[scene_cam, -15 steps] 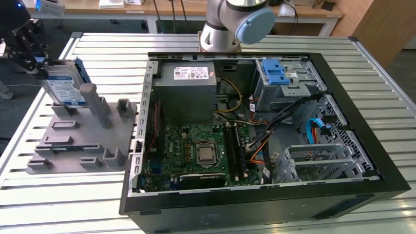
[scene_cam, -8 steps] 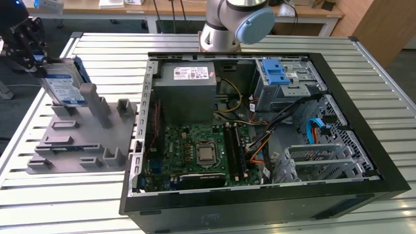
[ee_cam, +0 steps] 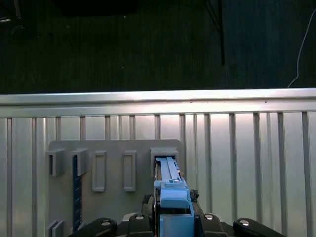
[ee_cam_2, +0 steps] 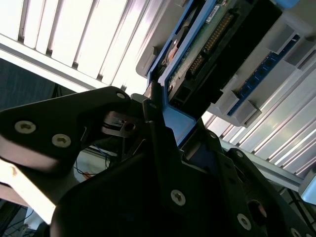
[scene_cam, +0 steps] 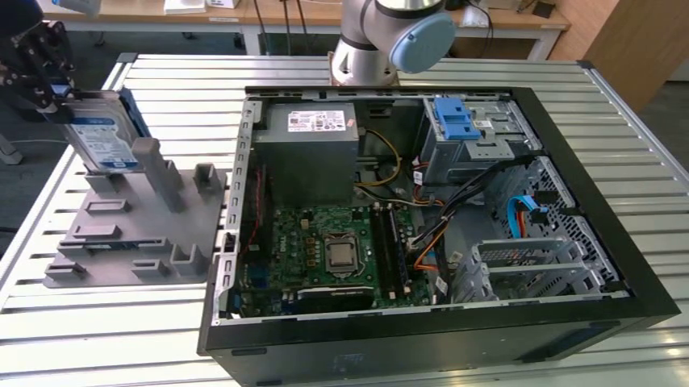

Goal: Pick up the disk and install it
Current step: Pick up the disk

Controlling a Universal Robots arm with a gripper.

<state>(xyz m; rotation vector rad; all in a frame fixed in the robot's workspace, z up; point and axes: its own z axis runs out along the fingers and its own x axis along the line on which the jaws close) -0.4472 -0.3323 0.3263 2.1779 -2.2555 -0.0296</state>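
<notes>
The worktop [scene_cam: 108, 322] is a pale metal surface built of long parallel slats with dark grooves between them. In the first wrist view its slats [ee_cam: 256, 148] end at a bright metal edge rail, with dark floor beyond.

Toward the exterior view's left a flat grey fixture plate [scene_cam: 108, 242] lies on the slats, moulded with upright posts and rectangular slots; the first wrist view shows it [ee_cam: 116, 207] flat against the slats.

Just beside it, filling the middle and the exterior view's right, a black computer case [scene_cam: 409, 343] lies on its side, open face up.

The arm's base [scene_cam: 361, 68] rises at the far edge, behind the case.
</notes>
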